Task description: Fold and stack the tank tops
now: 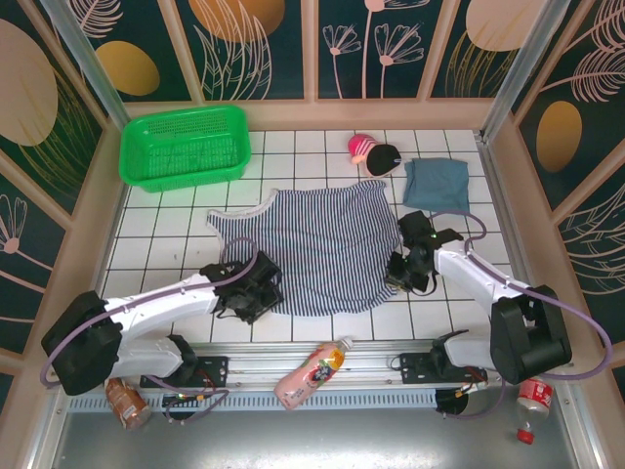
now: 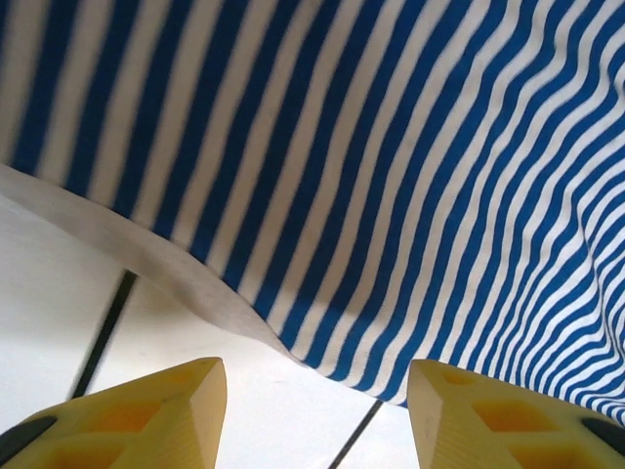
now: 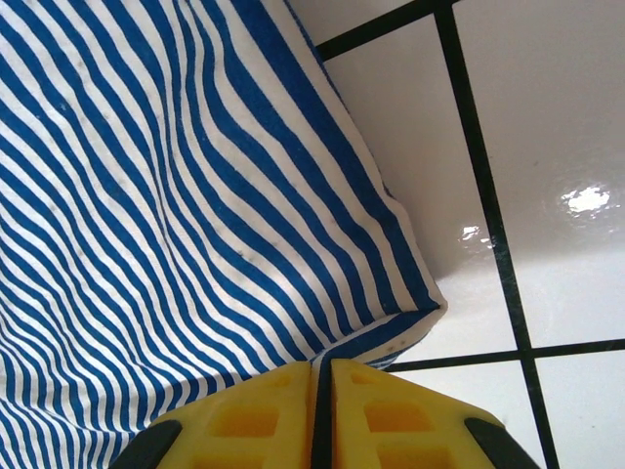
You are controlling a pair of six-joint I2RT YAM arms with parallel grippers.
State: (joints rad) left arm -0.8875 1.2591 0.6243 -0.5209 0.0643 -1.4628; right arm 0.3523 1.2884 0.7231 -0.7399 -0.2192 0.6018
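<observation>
Top view: the striped top (image 1: 322,249) lies spread flat at the centre of the white tiled table (image 1: 293,142). The blue top (image 1: 437,183) sits folded at the upper right, apart from it. A green basket (image 1: 186,145) stands at the upper left, a toy (image 1: 374,152) at top centre and a bottle (image 1: 312,373) at the bottom centre. The left gripper (image 1: 256,288) is at the striped top's lower-left corner, and the right gripper (image 1: 402,269) is at its right edge.

Left wrist view: 2 yellow fingers (image 2: 127,415) stand well apart at the bottom of the frame. They sit over bare tile, just short of the striped hem.

Right wrist view: 2 yellow fingers (image 3: 249,415) are pressed together at the bottom centre, pinching the striped top's hem by its corner.
</observation>
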